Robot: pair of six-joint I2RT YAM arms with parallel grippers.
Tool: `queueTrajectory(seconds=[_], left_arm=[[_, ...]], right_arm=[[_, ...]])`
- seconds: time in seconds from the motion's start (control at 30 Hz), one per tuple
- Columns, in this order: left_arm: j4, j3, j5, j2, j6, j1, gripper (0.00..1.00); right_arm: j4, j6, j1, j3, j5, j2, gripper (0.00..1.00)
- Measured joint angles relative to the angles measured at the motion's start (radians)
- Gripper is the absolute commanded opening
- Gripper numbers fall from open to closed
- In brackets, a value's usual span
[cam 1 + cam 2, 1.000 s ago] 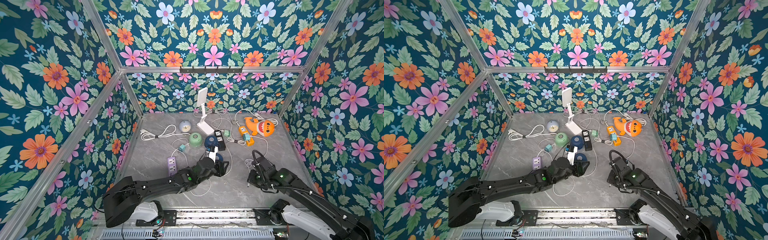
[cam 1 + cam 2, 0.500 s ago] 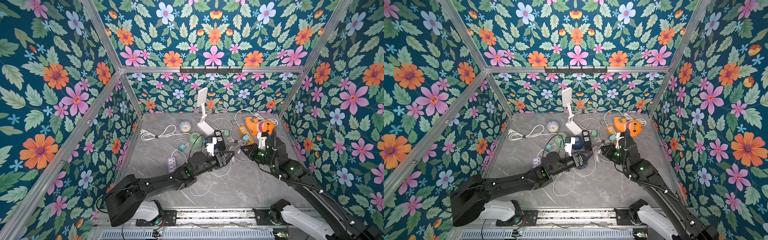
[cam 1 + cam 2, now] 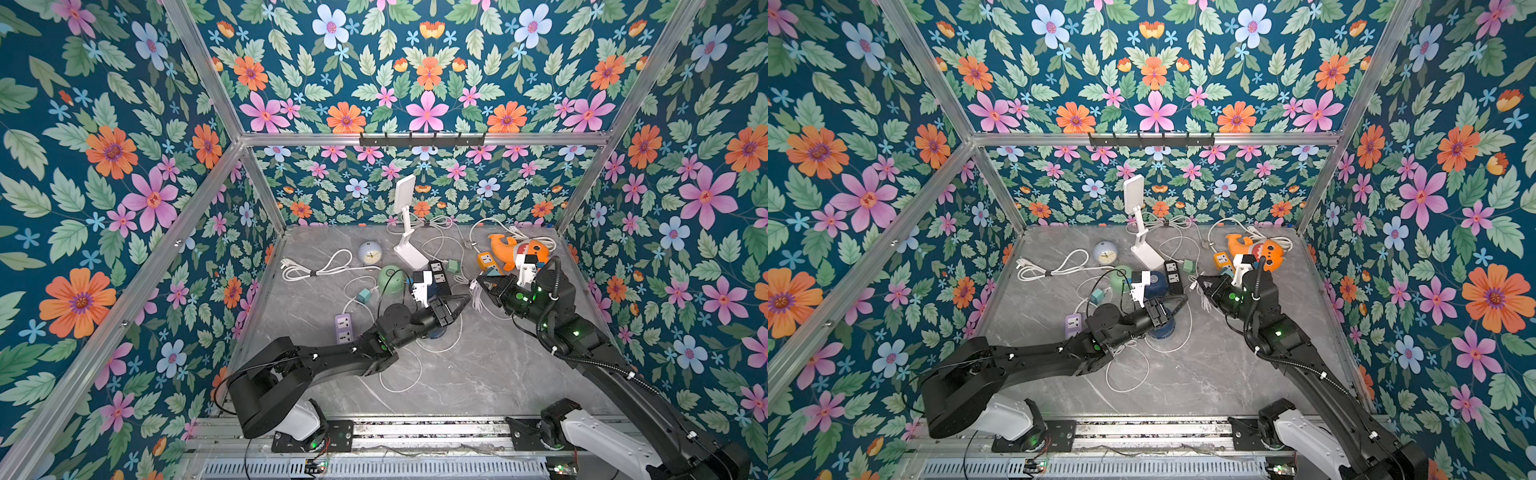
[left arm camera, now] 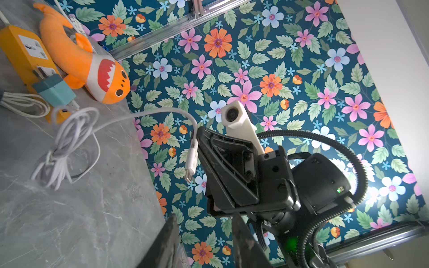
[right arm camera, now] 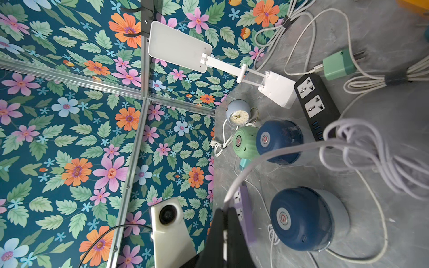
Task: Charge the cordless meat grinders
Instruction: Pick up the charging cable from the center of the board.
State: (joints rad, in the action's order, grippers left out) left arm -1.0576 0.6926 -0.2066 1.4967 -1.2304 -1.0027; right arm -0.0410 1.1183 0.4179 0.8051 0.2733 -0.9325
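Three cordless meat grinders stand mid-table: a pale green one (image 5: pixel 243 142), a navy one (image 5: pixel 278 141) beside it, and a nearer navy one (image 5: pixel 308 218), which in a top view (image 3: pixel 436 332) sits under my left arm. My right gripper (image 5: pixel 224 212) is shut on the plug (image 4: pixel 191 160) of a white USB cable (image 4: pixel 67 139) and holds it above the table. My left gripper (image 4: pixel 204 218) is open with nothing between its fingers. In a top view its tips (image 3: pixel 465 300) point at the right gripper (image 3: pixel 478 284), a short gap apart.
A black power strip (image 3: pixel 438 272), an orange power strip (image 3: pixel 485 261) and a purple one (image 3: pixel 344 328) lie among loose white cables. An alarm clock (image 3: pixel 370 252), a white desk lamp (image 3: pixel 407 232), an orange shark plush (image 3: pixel 519 251) and teal adapters (image 3: pixel 364 296) crowd the back.
My right arm has swung from the front of the table to the middle, carrying the cable plug. My left gripper has risen toward it and its jaws have narrowed.
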Motion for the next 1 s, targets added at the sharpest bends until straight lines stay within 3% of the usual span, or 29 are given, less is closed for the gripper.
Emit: queueTrajectory(seconds=[0.77,0.87,1.0], left_arm=[[-0.091,0.047,-0.042,0.071,-0.027,0.040,0.32],[-0.094,0.048,-0.053,0.081,-0.028,0.040,0.36],[-0.097,0.020,-0.059,0.074,-0.046,0.040,0.49]], right_arm=[[0.076,0.052,0.000,-0.034,0.040,-0.012,0.00],[0.070,0.051,0.000,-0.036,0.036,-0.003,0.00],[0.059,0.048,0.000,-0.035,0.036,0.002,0.00]])
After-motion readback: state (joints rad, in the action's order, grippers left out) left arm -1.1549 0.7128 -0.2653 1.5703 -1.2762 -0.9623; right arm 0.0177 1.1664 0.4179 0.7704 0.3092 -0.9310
